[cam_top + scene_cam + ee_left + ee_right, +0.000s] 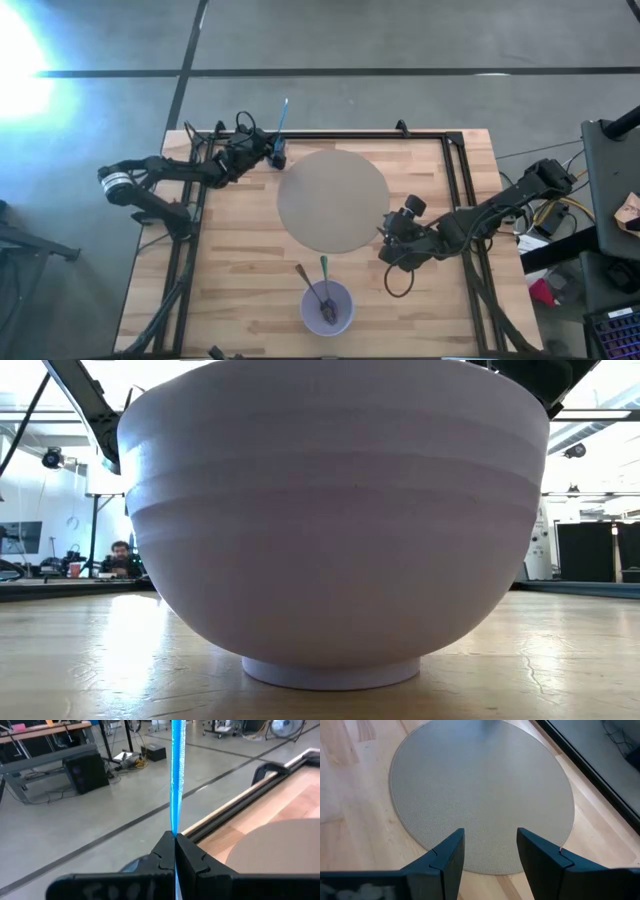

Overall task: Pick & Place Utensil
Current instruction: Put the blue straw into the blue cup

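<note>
My left gripper (277,150) is at the table's far edge, left of the round grey mat (333,199), shut on a blue utensil (283,117) that sticks up; it also shows in the left wrist view (177,775). My right gripper (489,851) is open and empty at the mat's right rim (388,232). A lavender bowl (327,308) stands on its foot near the near edge, with two utensils (318,286) leaning inside it; it fills the low view (335,520). My left gripper pinches the blue utensil's lower part (174,831) between its two fingers. The utensil stands up across the fingers, rising from their tips, lifted clear of the table.
Black rails (455,180) run along the table's far, left and right sides. Bare wood lies between the mat and the bowl. A person sits at a desk far behind the table (120,558).
</note>
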